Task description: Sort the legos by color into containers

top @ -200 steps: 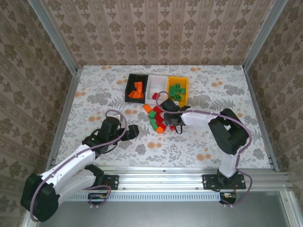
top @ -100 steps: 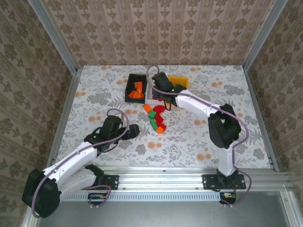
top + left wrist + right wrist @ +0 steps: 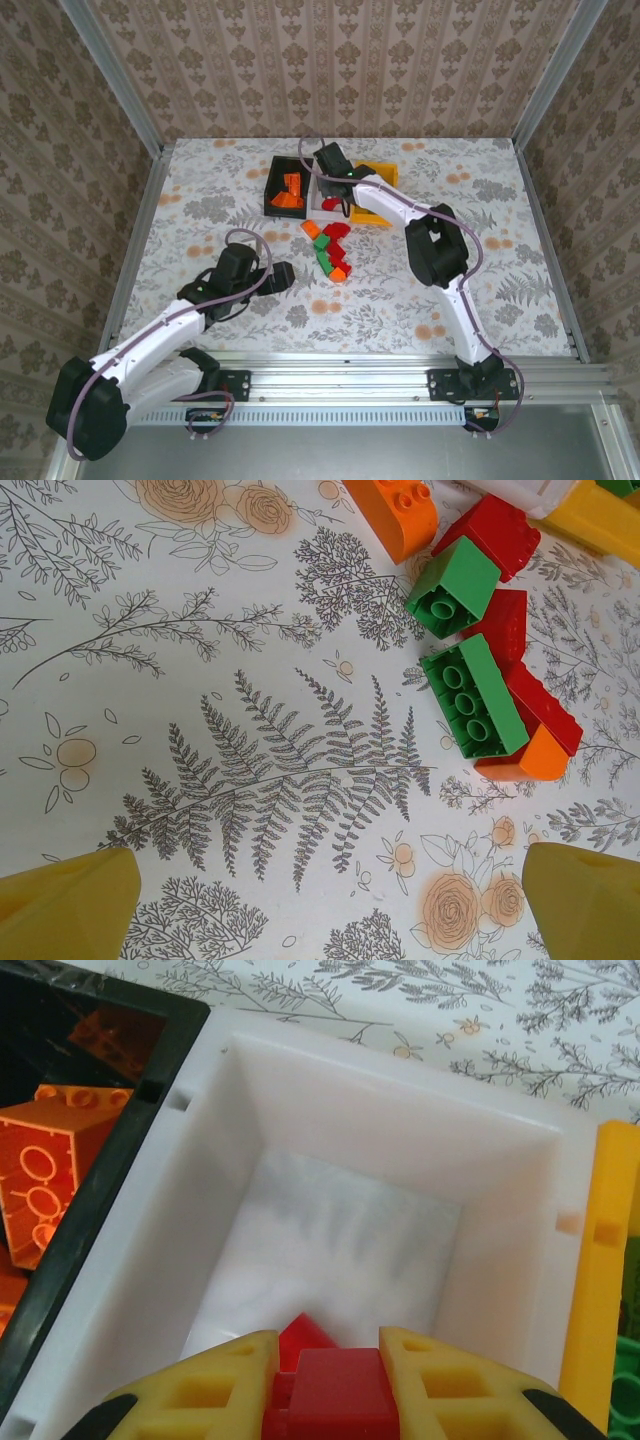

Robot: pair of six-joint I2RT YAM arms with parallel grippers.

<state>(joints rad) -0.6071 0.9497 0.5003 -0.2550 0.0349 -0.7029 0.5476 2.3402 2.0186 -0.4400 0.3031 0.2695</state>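
My right gripper (image 3: pixel 329 1348) is shut on a red lego (image 3: pixel 335 1395) and hangs over the open white container (image 3: pixel 400 1140); in the top view the right gripper (image 3: pixel 332 198) is above that white container (image 3: pixel 322 177). A second red piece (image 3: pixel 303 1332) shows just under the held one. The black container (image 3: pixel 276 190) holds orange legos (image 3: pixel 45 1170). The yellow container (image 3: pixel 380 172) holds green ones (image 3: pixel 626 1390). A loose pile of red, green and orange legos (image 3: pixel 331 250) lies on the table. My left gripper (image 3: pixel 284 275) is open, left of the pile, fingertips (image 3: pixel 70 905) over bare cloth.
Green legos (image 3: pixel 473 705), a red one (image 3: pixel 487 535) and an orange one (image 3: pixel 395 510) lie ahead and right of the left gripper. The flowered tablecloth (image 3: pixel 200 200) is bordered by metal rails (image 3: pixel 140 230) and wallpapered walls.
My right arm has swung from the pile up to the white container, carrying the red lego. The left arm has stayed put and open.
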